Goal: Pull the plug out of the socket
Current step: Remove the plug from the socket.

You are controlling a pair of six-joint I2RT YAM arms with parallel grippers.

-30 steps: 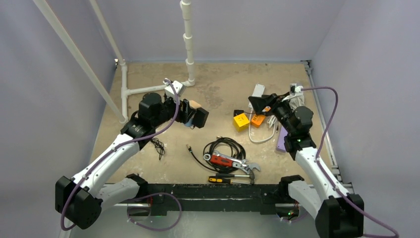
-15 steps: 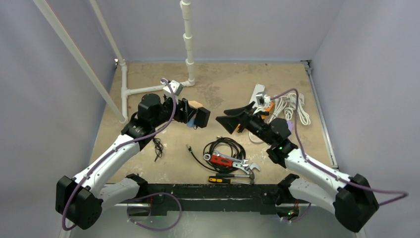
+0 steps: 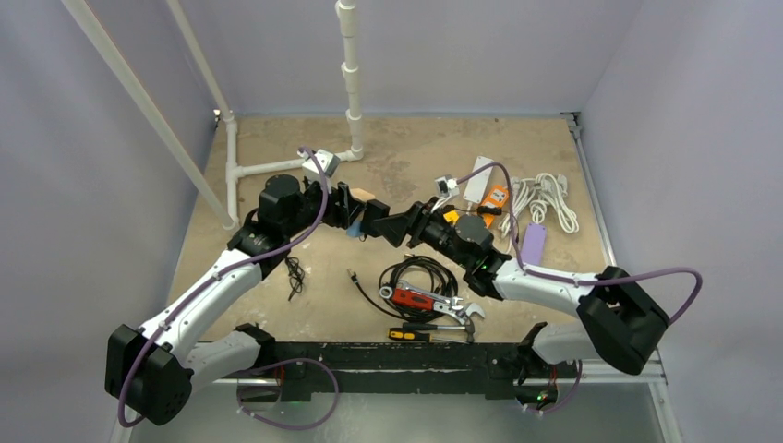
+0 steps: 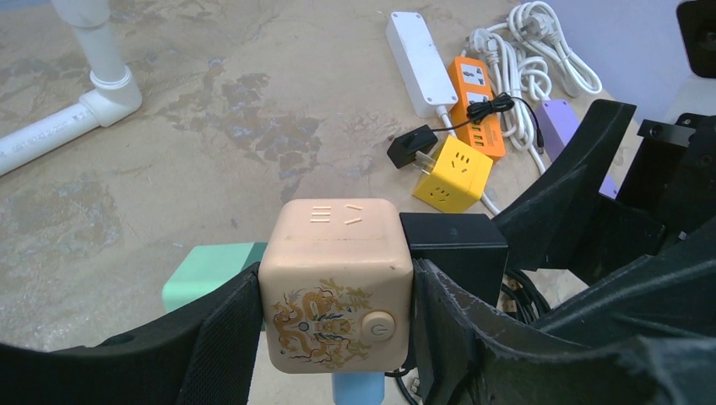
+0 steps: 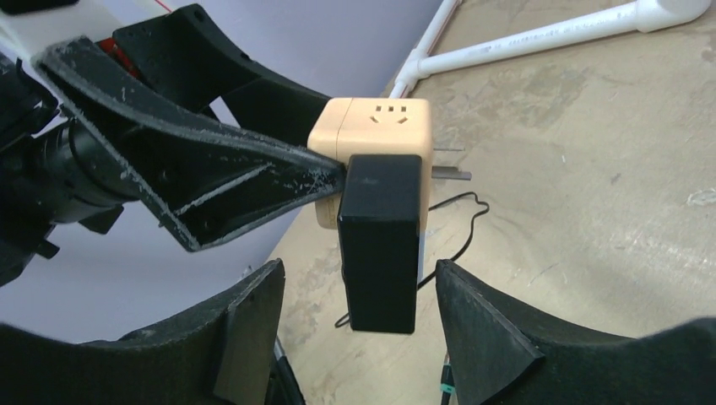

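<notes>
Over the tan table (image 3: pixel 406 157), left gripper (image 4: pixel 338 321) clamps the socket (image 4: pixel 336 278); right gripper (image 5: pixel 359 287), jaws parted, straddles the plug (image 5: pixel 380 245) at socket's 3 o'clock.

The cube socket (image 4: pixel 336 287) is pale peach with a gold dragon motif on one face, and the plug (image 5: pixel 380 245) is black. The table (image 4: pixel 211 110) is mottled tan. The second cube (image 4: pixel 453 173) is yellow, one power strip (image 4: pixel 477 105) orange, the other strip (image 4: pixel 420 63) white.
</notes>
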